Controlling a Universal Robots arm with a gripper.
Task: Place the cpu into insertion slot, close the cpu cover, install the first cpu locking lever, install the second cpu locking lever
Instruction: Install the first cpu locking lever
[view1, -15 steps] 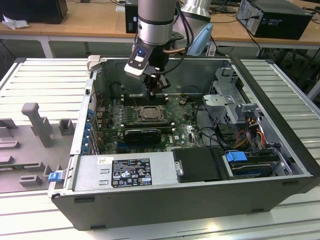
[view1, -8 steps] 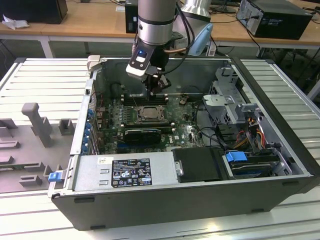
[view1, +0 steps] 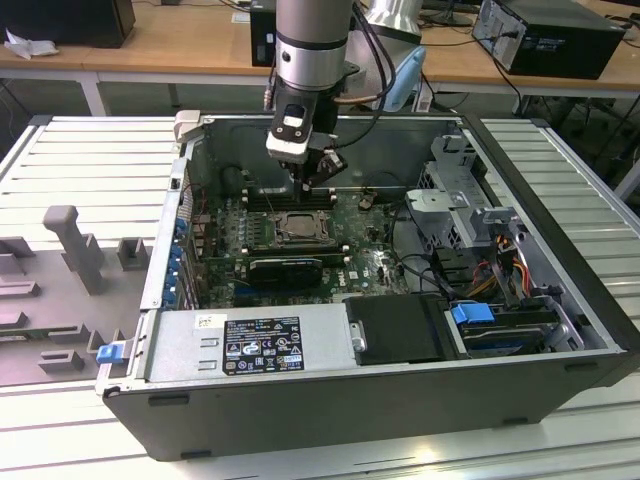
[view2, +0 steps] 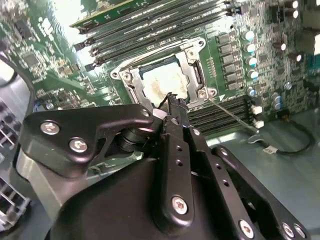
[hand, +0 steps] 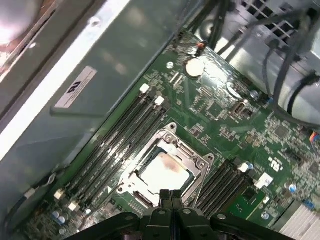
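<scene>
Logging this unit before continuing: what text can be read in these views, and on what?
Black label on the power supply: print too small to read.
White sticker on the case wall: blurred, unreadable.
White markings on the motherboard: too small to read.
Nothing else legible.

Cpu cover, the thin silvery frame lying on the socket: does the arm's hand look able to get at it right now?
Probably yes. The hand, shut and empty, hangs close over the thin silvery square cpu cover, and nothing stands between them; the long black memory slots beside it lie low.
</scene>
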